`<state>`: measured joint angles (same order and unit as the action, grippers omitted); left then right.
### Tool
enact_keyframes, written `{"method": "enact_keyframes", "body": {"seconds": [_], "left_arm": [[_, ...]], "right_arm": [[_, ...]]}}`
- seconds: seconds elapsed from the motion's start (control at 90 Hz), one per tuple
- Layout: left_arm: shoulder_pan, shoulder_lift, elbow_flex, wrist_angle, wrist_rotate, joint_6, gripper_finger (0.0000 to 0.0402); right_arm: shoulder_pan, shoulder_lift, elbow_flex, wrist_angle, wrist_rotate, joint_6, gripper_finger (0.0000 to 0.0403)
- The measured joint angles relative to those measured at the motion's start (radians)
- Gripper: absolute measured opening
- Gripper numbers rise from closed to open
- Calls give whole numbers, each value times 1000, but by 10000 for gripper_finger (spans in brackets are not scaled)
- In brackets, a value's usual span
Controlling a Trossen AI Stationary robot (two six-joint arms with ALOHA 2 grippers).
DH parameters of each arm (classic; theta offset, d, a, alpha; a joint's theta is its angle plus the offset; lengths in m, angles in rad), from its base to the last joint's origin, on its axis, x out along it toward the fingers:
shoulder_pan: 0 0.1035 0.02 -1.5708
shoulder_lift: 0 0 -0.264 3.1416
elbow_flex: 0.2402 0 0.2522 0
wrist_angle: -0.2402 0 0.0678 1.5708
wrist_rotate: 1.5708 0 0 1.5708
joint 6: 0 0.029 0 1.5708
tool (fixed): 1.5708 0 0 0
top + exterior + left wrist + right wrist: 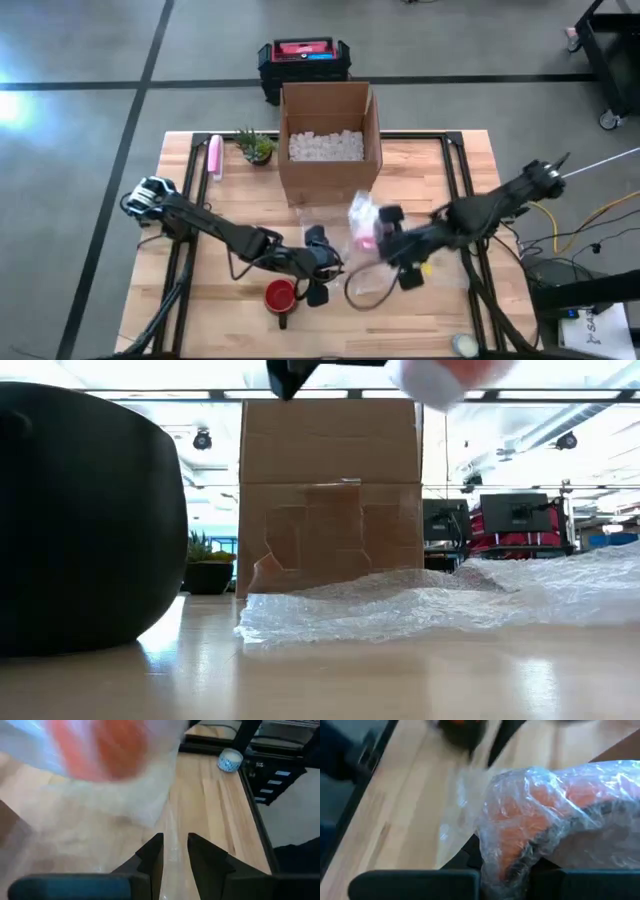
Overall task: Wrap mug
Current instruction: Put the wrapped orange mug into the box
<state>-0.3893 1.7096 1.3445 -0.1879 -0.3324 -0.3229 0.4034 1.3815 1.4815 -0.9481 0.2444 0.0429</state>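
Note:
A red mug [281, 297] stands upright on the table near the front edge, with my left gripper [322, 272] just right of it. A clear bubble wrap sheet [372, 285] lies flat beside them, and the left fingers [175, 855] are slightly open above it. My right gripper [378, 238] is lifted above the sheet, shut on an orange-pink object bundled in bubble wrap [555, 815], which also shows in the high view [362, 222]. My left gripper has nothing between its slightly open fingertips. The fingers hover well above the table top, and the sheet lies slack on the wood. One layer or several, I cannot tell. My right gripper pinches the wrapped bundle's lower part [507, 857] between its two fingers. The bundle is lifted clear of the table, its wrap crumpled around it. The bundle itself hides the fingertips.
An open cardboard box [330, 140] with white packing fill stands at the back middle. A small potted plant [257, 147] and a pink tube [214, 156] lie at the back left. A small white-and-blue roll [463, 345] sits at the front right corner.

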Motion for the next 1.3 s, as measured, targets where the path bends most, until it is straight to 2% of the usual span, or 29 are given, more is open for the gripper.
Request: {"method": "enact_keyframes", "body": {"seconds": [0.267, 0.822, 1.067, 1.3], "left_arm": [[8, -4, -13, -6, -25, 30, 75], [11, -45, -84, -5, -9, 39, 75], [16, -77, -142, -10, -9, 14, 75], [20, -93, -194, 57, -8, 7, 75]], "right_arm": [[-180, 4, 165, 42, -8, -196, 11], [-420, 226, 478, 28, -20, -381, 10], [-535, 344, 639, 7, -122, -421, 10], [-672, 433, 740, 7, -180, -397, 10]]}}
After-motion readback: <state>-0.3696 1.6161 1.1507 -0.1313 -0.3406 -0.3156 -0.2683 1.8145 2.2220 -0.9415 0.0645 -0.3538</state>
